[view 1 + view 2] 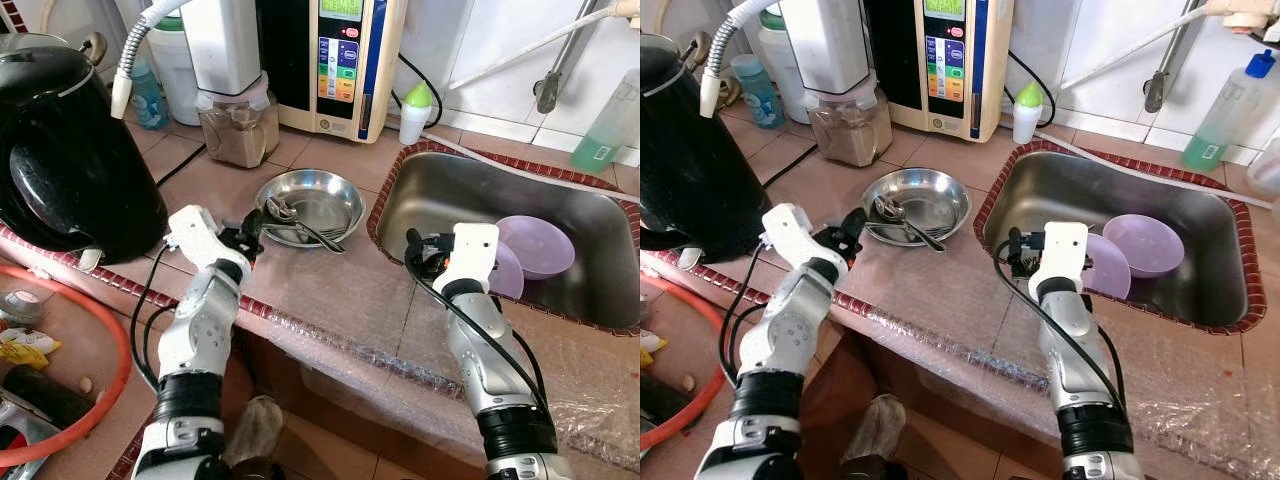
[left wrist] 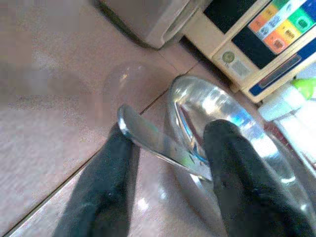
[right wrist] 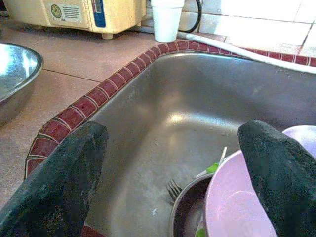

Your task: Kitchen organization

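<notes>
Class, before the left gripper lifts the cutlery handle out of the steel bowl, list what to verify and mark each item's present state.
1. Left gripper at the steel bowl rim: ok.
2. Handle between its fingers: ok.
3. Fingers firmly closed on handle: cannot tell.
4. Other cutlery lies crossed in the bowl, may drag: not ok.
5. Right gripper open over the sink, holding nothing: ok.
6. Purple bowls in sink, away from the lift: ok.

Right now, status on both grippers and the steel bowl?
Left gripper open around a utensil handle at the steel bowl rim. Right gripper open over the sink, empty. Purple bowls in sink. Kettle close on the left.
</notes>
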{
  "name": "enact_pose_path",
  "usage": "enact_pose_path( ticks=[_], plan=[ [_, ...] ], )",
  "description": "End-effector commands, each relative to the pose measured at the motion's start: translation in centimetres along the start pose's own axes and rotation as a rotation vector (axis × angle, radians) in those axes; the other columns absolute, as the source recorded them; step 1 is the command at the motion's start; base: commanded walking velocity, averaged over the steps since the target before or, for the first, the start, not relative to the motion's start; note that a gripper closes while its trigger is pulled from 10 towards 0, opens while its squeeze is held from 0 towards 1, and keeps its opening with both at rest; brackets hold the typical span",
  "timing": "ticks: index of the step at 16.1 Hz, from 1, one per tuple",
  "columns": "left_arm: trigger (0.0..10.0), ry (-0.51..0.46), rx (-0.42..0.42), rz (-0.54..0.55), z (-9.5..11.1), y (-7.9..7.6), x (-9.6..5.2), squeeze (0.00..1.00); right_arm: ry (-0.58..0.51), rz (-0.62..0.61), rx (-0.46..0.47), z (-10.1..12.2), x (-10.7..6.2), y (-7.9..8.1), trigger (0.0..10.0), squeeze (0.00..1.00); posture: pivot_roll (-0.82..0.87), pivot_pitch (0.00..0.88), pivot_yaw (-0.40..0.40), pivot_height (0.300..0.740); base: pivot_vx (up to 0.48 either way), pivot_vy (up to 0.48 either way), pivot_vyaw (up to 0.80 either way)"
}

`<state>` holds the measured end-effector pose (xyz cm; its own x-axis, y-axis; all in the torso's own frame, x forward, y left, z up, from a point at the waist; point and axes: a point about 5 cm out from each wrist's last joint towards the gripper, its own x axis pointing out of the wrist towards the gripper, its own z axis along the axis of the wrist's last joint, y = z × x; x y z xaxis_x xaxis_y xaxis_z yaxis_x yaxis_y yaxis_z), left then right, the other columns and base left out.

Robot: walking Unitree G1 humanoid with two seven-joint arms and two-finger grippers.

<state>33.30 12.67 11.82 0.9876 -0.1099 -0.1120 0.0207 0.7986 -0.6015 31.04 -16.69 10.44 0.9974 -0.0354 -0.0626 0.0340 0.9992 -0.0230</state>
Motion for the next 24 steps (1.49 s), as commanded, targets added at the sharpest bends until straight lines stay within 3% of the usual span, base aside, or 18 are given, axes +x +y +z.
enact_pose_path(
  ticks=[1,3,8,14,17,19,21,24],
  plan=[
    [0.0,-0.015,-0.006,0.003,0.6,-0.3,0.1,0.0,-0.003,-0.01,-0.004,0.2,0.0,-0.1,10.0,0.0,-0.05,0.0,0.037,0.74,0.0,0.0,0.0],
    [0.0,-0.048,0.012,-0.019,1.6,-1.4,0.1,0.0,-0.001,-0.014,-0.004,0.1,0.0,-0.1,10.0,0.0,-0.05,0.0,0.039,0.74,0.0,0.0,0.0],
    [0.0,-0.071,0.021,-0.016,2.7,-1.8,0.2,0.0,-0.002,-0.022,-0.006,0.1,0.0,-0.3,10.0,0.0,-0.04,0.0,0.039,0.74,0.0,0.0,0.0],
    [0.0,-0.214,0.292,-0.144,6.8,-5.0,0.3,0.0,-0.008,-0.028,-0.001,0.2,0.3,-0.2,10.0,0.0,-0.04,0.0,0.044,0.74,0.0,0.0,0.0],
    [0.0,-0.271,0.393,-0.234,8.1,-6.8,0.1,0.0,-0.013,-0.029,0.002,0.3,0.4,-0.2,10.0,0.0,-0.04,0.0,0.047,0.74,0.0,0.0,0.0],
    [0.0,-0.317,0.429,-0.239,8.8,-7.2,0.0,0.0,-0.014,-0.032,0.004,0.3,0.4,-0.2,10.0,0.0,-0.04,0.0,0.049,0.74,0.0,0.0,0.0],
    [0.0,-0.356,0.428,-0.255,9.4,-7.6,-0.2,0.0,-0.015,-0.034,0.007,0.3,0.3,-0.3,10.0,0.0,-0.04,0.0,0.051,0.74,0.0,0.0,0.0],
    [0.0,-0.372,0.354,-0.325,9.7,-8.6,-0.3,0.0,-0.017,-0.019,0.044,0.5,0.4,0.0,10.0,0.0,-0.04,0.0,0.051,0.74,0.0,0.0,0.0]
  ],
)
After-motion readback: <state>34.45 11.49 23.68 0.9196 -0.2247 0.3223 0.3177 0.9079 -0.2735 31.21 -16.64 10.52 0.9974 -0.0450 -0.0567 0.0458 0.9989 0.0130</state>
